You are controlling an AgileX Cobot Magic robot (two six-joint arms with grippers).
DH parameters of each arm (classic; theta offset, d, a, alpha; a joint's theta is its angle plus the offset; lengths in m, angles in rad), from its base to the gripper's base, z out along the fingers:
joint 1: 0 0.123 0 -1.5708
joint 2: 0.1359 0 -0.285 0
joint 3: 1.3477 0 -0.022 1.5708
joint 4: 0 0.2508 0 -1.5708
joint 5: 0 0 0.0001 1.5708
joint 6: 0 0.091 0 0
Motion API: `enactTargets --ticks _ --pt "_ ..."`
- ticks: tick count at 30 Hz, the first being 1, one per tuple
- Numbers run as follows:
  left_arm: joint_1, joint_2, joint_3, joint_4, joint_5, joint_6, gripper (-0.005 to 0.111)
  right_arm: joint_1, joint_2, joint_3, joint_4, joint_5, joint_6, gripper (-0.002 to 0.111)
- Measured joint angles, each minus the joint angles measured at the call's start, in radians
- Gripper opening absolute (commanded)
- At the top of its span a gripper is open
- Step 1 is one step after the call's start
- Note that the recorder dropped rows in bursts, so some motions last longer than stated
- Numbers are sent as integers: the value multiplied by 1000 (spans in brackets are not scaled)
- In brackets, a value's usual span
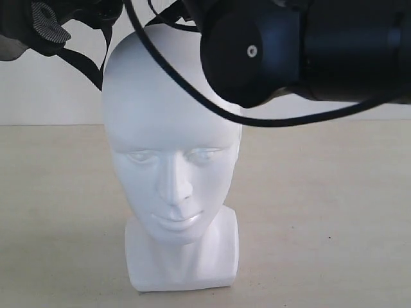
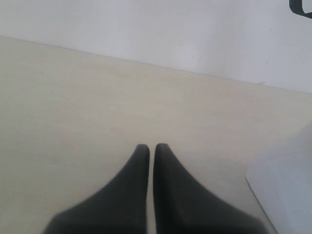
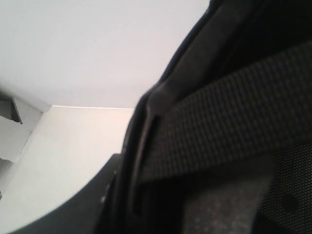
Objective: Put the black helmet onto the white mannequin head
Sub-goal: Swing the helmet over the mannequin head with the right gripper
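The white mannequin head (image 1: 170,173) stands upright on the pale table, face toward the exterior camera. The black helmet (image 1: 38,25) hangs above and to the left of its crown, mostly cut off by the frame, with a black strap (image 1: 83,64) dangling beside the forehead. In the right wrist view the helmet's rim, woven strap and inner padding (image 3: 229,122) fill the picture, and my right gripper (image 3: 126,195) is shut on the rim, one dark finger (image 3: 92,207) outside the shell. My left gripper (image 2: 151,148) is shut and empty, low over bare table.
The right arm's thick black body (image 1: 289,45) hovers at the top right, its cable (image 1: 192,96) looping across the head's forehead. A white squared corner (image 2: 287,180) lies close to the left gripper. A grey stepped object (image 3: 12,131) sits by the wall.
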Motion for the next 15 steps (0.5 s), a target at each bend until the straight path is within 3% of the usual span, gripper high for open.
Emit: enactTargets --ticks 15 --pt "0 0 0 0 0 0 4 0 -76 86 22 1 -19 0"
